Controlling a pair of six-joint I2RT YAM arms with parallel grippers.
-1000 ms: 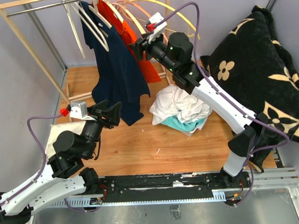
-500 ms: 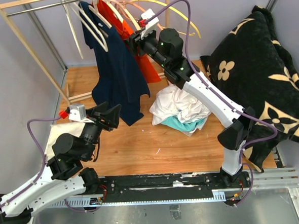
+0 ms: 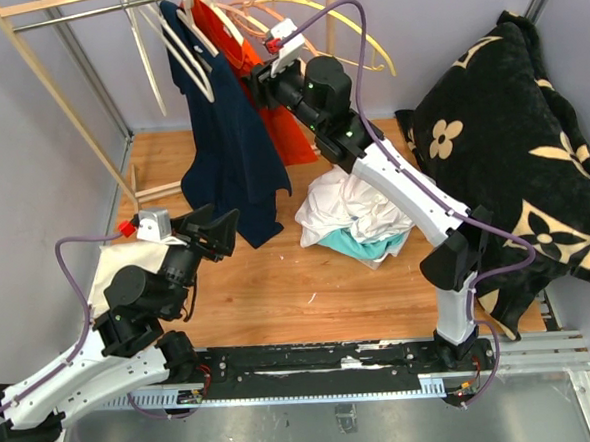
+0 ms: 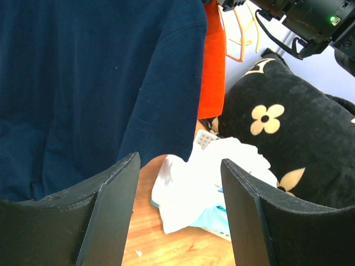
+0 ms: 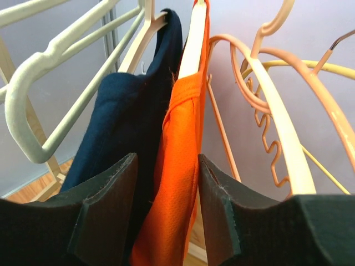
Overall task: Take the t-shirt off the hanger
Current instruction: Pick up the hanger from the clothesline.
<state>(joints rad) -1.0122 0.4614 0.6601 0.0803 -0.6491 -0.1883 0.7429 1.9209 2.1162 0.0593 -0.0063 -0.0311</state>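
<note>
Bright, even indoor light falls from above, leaving only soft shadows on the wooden floor (image 3: 309,280). A dull glare lies on the metal sheet (image 3: 288,432). Up close, the navy shirt (image 4: 83,83) reads dark and flat, while the orange shirt (image 5: 172,183) stays sharp.
</note>
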